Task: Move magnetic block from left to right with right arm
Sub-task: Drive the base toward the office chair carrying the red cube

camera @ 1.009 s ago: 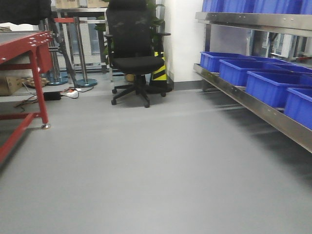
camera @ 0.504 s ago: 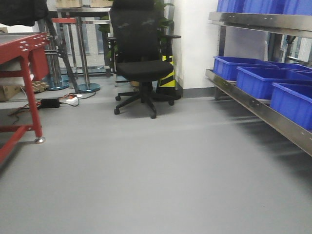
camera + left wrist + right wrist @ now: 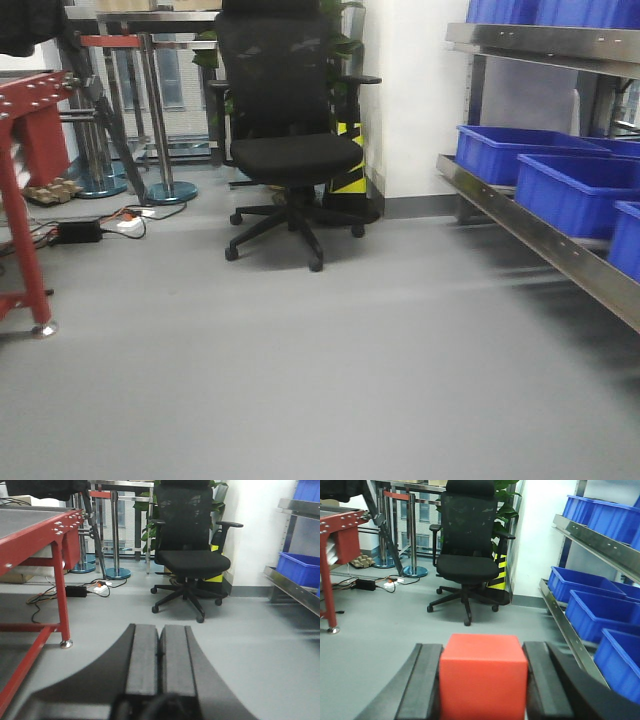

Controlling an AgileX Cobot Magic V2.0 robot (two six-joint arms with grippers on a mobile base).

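A: The left gripper (image 3: pixel 160 628)?
B: Fingers pressed together, nothing between them; it has no part here.
A: And the magnetic block (image 3: pixel 483 676)?
B: Clamped squarely between the right gripper (image 3: pixel 483 647) fingers; a cube, so no long axis; the rightward set-down spot isn't visible.

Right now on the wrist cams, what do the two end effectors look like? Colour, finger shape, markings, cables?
Left end effector: two flat, matte dark-grey fingers with long rectangular faces, flaring into a curved black base. Right end effector: same style, black flat fingers with sloping outer flanks. No markings, labels or cables show on either.
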